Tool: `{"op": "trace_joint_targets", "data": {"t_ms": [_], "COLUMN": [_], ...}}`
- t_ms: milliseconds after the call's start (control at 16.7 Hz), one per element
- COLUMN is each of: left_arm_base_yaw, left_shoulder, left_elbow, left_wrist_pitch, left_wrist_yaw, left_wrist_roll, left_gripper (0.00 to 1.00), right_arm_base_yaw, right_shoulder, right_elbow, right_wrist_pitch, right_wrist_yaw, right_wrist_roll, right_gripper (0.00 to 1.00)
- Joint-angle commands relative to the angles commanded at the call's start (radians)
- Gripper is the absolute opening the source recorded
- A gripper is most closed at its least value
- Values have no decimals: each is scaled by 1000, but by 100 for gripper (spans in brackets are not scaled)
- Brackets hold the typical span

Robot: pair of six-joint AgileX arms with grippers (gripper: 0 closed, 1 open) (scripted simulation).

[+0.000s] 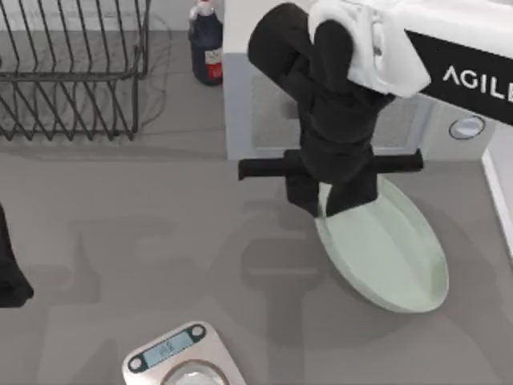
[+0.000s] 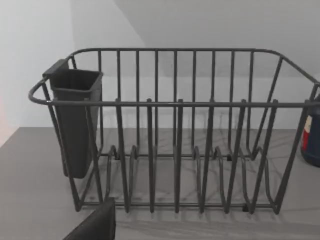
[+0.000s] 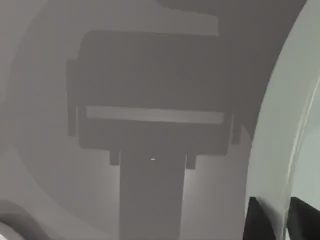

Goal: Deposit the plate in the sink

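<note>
Right gripper [image 1: 335, 204] jaws clamped on plate [image 1: 393, 257] rim at plate's 11 o'clock, plate tilted, left gripper [image 2: 95, 225] parked facing dish rack [image 2: 175, 135], jaw state cannot be told

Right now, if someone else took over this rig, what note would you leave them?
Right pincer: shut on the plate's rim, fingers on either side of the edge; the plate looks tilted, at the table's right, in front of the microwave.
Left pincer: parked at the table's left edge, facing the dish rack.
Done: plate gripped.
Left: carry it to the sink and release.
</note>
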State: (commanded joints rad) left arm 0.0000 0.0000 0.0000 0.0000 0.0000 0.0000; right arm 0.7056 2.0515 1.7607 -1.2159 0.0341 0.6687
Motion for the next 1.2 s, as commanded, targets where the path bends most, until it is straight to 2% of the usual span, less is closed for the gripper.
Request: {"op": "trace_joint_targets", "data": {"t_ms": [240,480,960,1200], "left_arm_base_yaw": [0,0,0,0], "left_shoulder": [0,0,0,0], "left_elbow": [0,0,0,0], "left_wrist_pitch": [0,0,0,0], "left_wrist_yaw": [0,0,0,0], "left_wrist_roll": [0,0,0,0], "left_gripper": [100,100,100,100], "right_arm_base_yaw": [-37,-121,-152,-223], "right_shoulder": [8,3,-2,-12], "right_elbow": [357,572,622,723], "right_wrist_pitch": [-333,-544,-592,-580], "right_wrist_yaw": [-2,-10,-13,-12], "right_wrist_roll": [-20,-72,-93,-171], "right_gripper": [0,0,0,0]}}
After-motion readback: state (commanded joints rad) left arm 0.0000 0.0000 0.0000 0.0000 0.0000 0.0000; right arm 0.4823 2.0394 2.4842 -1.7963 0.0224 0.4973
